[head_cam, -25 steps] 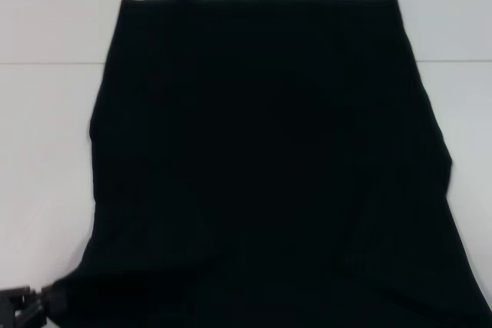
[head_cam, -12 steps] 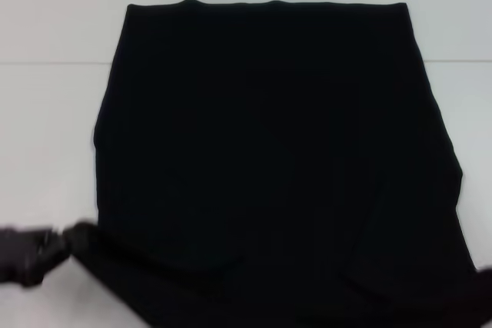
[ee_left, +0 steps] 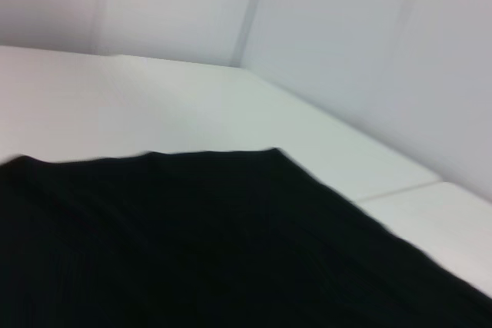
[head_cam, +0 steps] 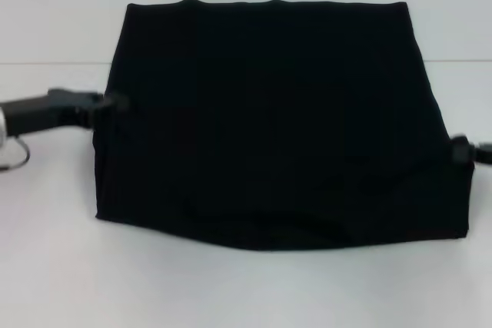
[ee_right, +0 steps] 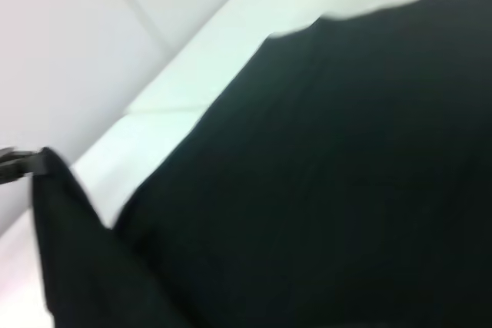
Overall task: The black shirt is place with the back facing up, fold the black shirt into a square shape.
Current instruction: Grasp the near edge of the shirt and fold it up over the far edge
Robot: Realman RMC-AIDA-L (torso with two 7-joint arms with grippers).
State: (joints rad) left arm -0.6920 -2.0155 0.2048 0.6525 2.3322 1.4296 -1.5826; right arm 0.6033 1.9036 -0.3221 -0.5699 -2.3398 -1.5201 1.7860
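Note:
The black shirt (head_cam: 269, 113) covers the middle of the white table, with its near part lifted and carried over the rest so the near edge forms a raised fold. At the shirt's left edge my left gripper (head_cam: 108, 102) is shut on a corner of the fabric. My right gripper (head_cam: 461, 149) is shut on the fabric at the right edge. The left wrist view shows the black shirt (ee_left: 192, 243) spread flat below. In the right wrist view the black shirt (ee_right: 323, 174) hangs draped, and the left gripper (ee_right: 29, 161) pinches a raised corner far off.
The white table (head_cam: 246, 289) shows bare surface in front of the shirt and at both sides. A seam (head_cam: 46, 62) crosses the table behind the left arm. Pale walls (ee_left: 192, 5) stand beyond the far edge.
Both grippers have carried the shirt's near corners up and away from me, from the table's front edge to about mid-length. The near hem now is held up over the shirt.

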